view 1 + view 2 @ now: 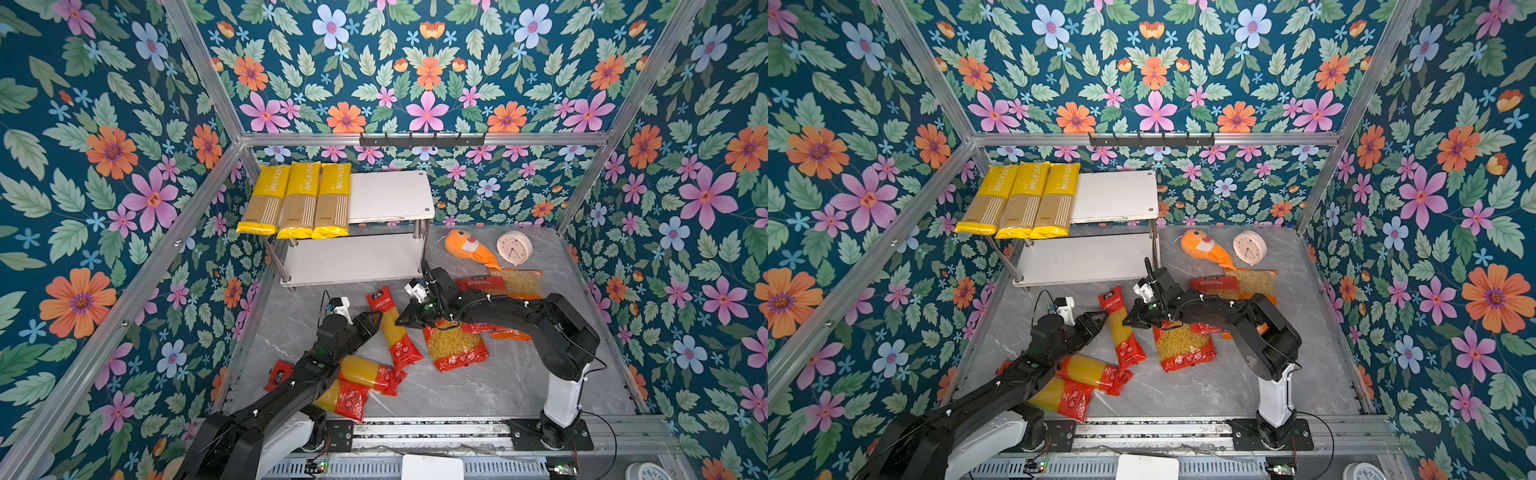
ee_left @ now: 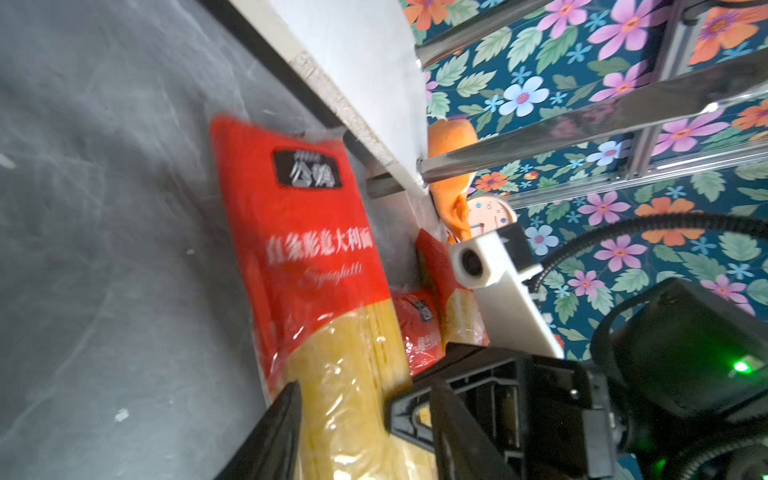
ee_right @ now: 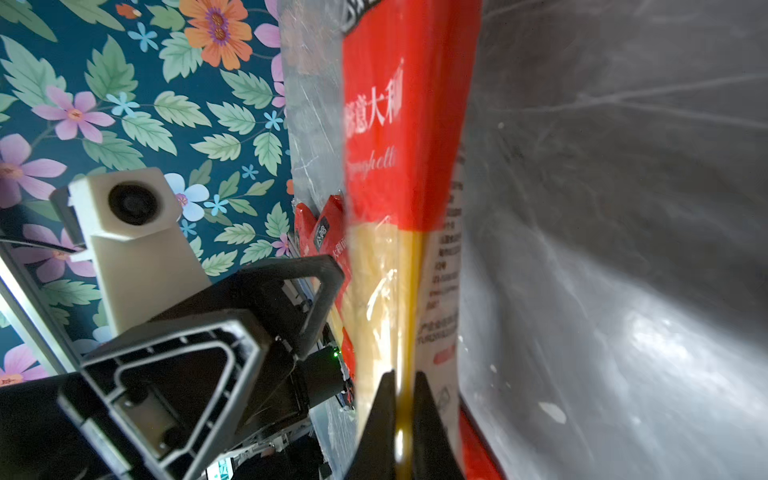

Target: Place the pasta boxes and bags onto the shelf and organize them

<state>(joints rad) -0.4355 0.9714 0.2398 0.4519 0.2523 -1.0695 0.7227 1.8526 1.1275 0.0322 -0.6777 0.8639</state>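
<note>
**A:** What is the right claw [image 3: 403, 382] doing?

**B:** It is pinched tight on a thin side seam of the long red-and-clear plastic spaghetti pack [image 3: 399, 166]. Only film sits between the fingertips, not the noodles.

**A:** And the left claw [image 2: 365, 386]?

**B:** Its jaws stand apart, one on each side of the same pack. I cannot tell whether they press it.

**A:** Where is the pack?

**B:** In both top views it is held above the grey marbled table [image 1: 478, 386], between the two claws and just in front of the white two-board shelf with chrome posts [image 1: 353, 257]. Its red end points toward the shelf.

**A:** What could go wrong?

**B:** I think the seam could slip out or tear, because a full pack is heavy for a pinch on film alone. If only one end rises, the pack may sag and swing. The claws are also very close together, so their fingers might knock. A chrome post stands near the path to the lower board.

**A:** Is there any writing?

**B:** There is "Spaghetti" in white script on the red band, with white Chinese characters above it ending 意大利面. A black badge sits above those, reading 公鸡. The three long yellow packs [image 1: 299, 199] on the left end of the upper board read PASTATIME.
</note>
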